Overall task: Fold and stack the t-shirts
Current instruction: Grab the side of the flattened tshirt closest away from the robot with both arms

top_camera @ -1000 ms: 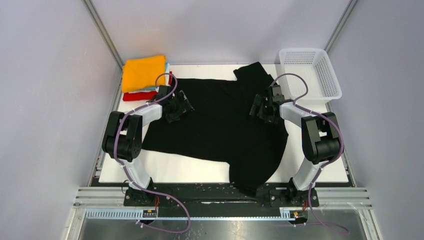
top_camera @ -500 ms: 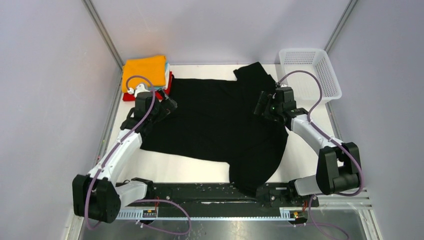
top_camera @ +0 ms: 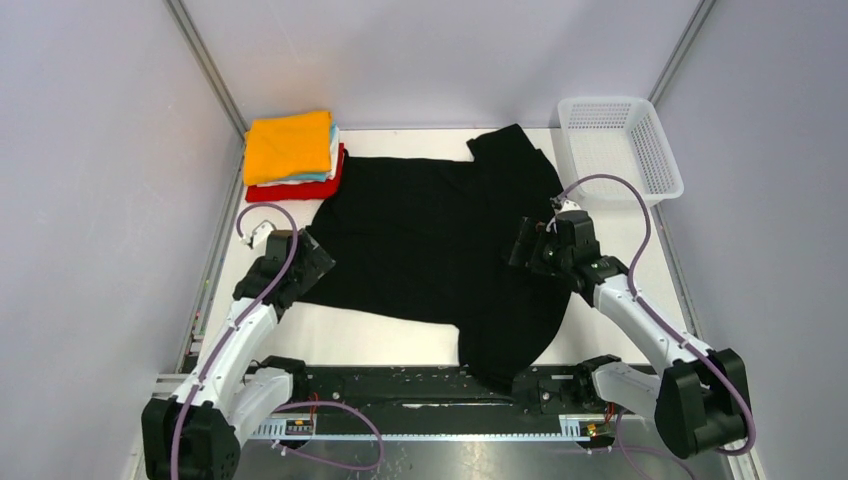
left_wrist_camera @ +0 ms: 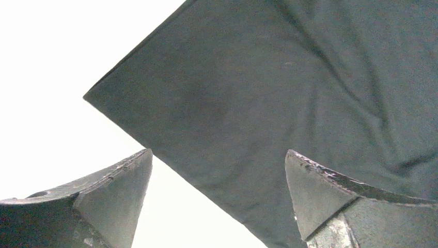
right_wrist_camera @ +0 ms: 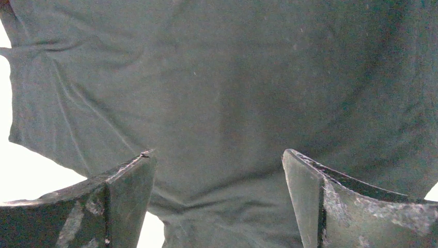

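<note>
No writing, label, brand, number or sign could be read in any view. The black shirt (top_camera: 440, 250) showed only plain cloth, from above and close up in both wrist views.

White table (top_camera: 350, 338) carries black t-shirt (top_camera: 440, 240), folded stack (top_camera: 290, 145), mesh basket (top_camera: 657, 152).
</note>
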Controlling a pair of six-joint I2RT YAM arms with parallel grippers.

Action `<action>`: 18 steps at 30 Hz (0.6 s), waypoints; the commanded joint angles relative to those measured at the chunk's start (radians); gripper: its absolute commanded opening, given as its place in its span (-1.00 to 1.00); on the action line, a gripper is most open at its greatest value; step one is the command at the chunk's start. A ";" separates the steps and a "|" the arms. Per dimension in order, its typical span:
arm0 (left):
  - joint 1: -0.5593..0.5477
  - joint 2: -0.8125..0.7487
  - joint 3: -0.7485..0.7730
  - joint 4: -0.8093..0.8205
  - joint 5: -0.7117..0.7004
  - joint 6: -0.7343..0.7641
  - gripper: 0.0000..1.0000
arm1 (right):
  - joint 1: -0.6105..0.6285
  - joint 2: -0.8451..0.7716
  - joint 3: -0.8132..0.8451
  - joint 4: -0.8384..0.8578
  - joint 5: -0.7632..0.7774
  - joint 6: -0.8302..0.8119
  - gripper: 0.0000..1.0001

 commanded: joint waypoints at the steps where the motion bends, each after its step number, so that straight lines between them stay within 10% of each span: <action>1: 0.064 -0.008 -0.076 -0.053 -0.045 -0.065 0.98 | 0.006 -0.087 -0.055 -0.034 -0.020 0.024 0.99; 18: 0.280 0.280 -0.069 0.145 -0.004 -0.007 0.35 | 0.006 -0.152 -0.091 -0.044 0.036 0.011 0.99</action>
